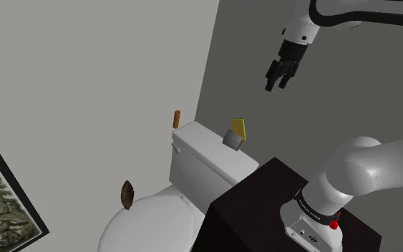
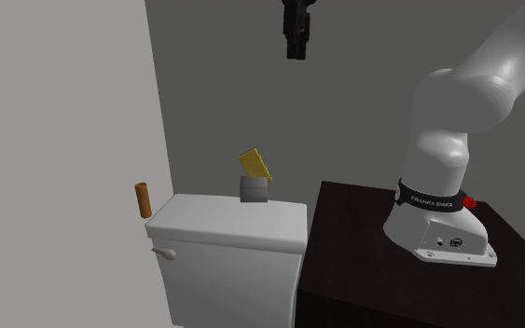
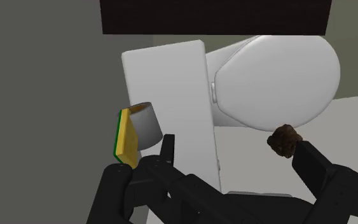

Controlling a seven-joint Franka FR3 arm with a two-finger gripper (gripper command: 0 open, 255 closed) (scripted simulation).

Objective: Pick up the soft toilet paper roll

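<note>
The toilet paper roll (image 1: 231,139) (image 2: 254,190) (image 3: 144,122) is drawn grey and lies on its side on the white toilet tank lid (image 1: 200,143) (image 2: 223,220) (image 3: 171,83), at the back edge. A yellow sponge with a green edge (image 1: 240,129) (image 2: 255,164) (image 3: 128,135) leans against the roll. My black gripper (image 1: 275,82) (image 2: 295,51) (image 3: 236,149) hangs high above the tank, well clear of the roll. Its fingers stand apart with nothing between them.
The white toilet lid (image 1: 149,218) (image 3: 273,76) lies in front of the tank. A brown lump (image 1: 127,194) (image 3: 283,140) sits beside the bowl. An orange-brown cylinder (image 1: 176,119) (image 2: 143,199) is at the tank's far end. My dark stand (image 1: 264,193) (image 2: 372,242) adjoins the tank.
</note>
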